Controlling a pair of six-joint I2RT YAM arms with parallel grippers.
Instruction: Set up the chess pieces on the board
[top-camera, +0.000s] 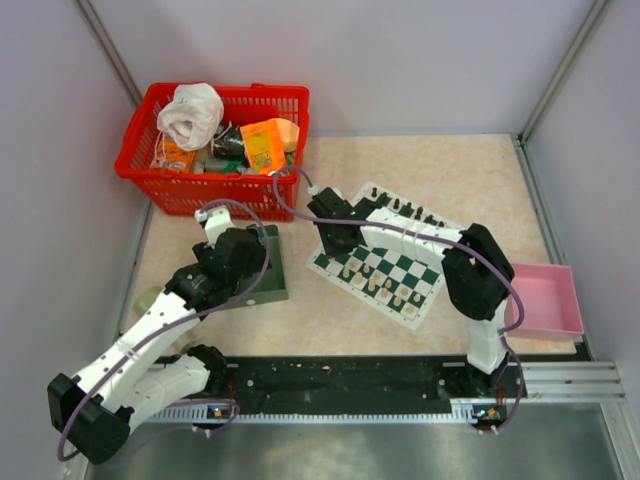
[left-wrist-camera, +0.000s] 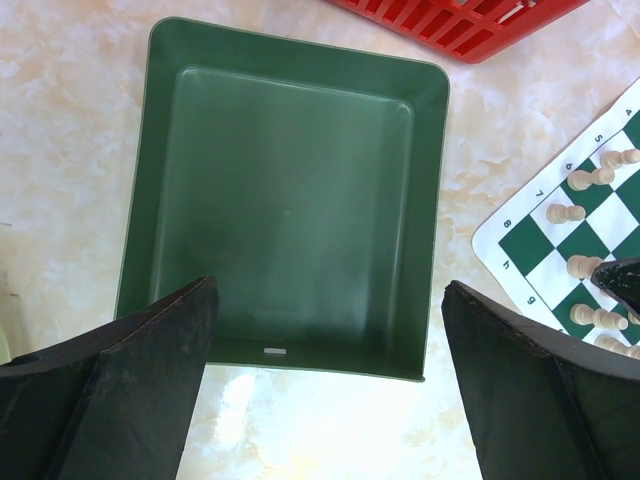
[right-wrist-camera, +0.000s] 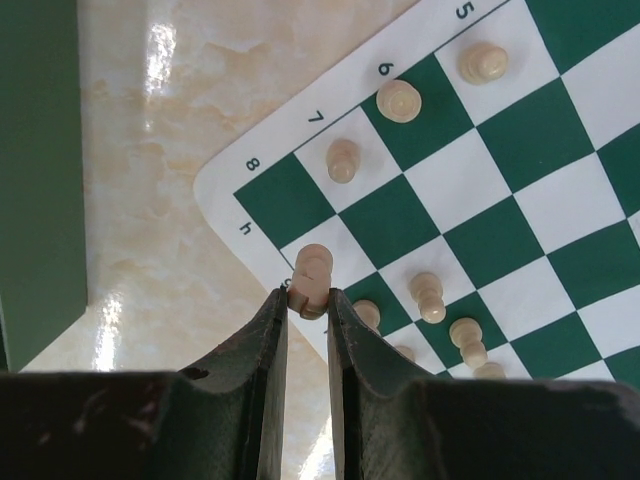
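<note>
The board (top-camera: 402, 265) lies right of centre, tilted. Cream-white chess pieces (top-camera: 372, 281) stand on its near rows and black ones (top-camera: 415, 212) along its far edge. My right gripper (right-wrist-camera: 306, 300) is shut on a cream-white piece (right-wrist-camera: 314, 275), holding it over the board's white border (right-wrist-camera: 262, 250) near the h8 corner. Other cream pieces (right-wrist-camera: 343, 160) stand on squares (right-wrist-camera: 560, 200) close by. My left gripper (left-wrist-camera: 328, 288) hangs wide open with nothing between its fingers, above the near rim of the plain green tray (left-wrist-camera: 290, 200). The board's corner (left-wrist-camera: 520, 240) shows at the right in the left wrist view.
A red basket (top-camera: 215, 150) full of odds and ends stands at the back left. A pink tray (top-camera: 545, 300) sits at the right edge. The green tray (top-camera: 275, 275) lies between the left arm and the board. Walls enclose the table on three sides.
</note>
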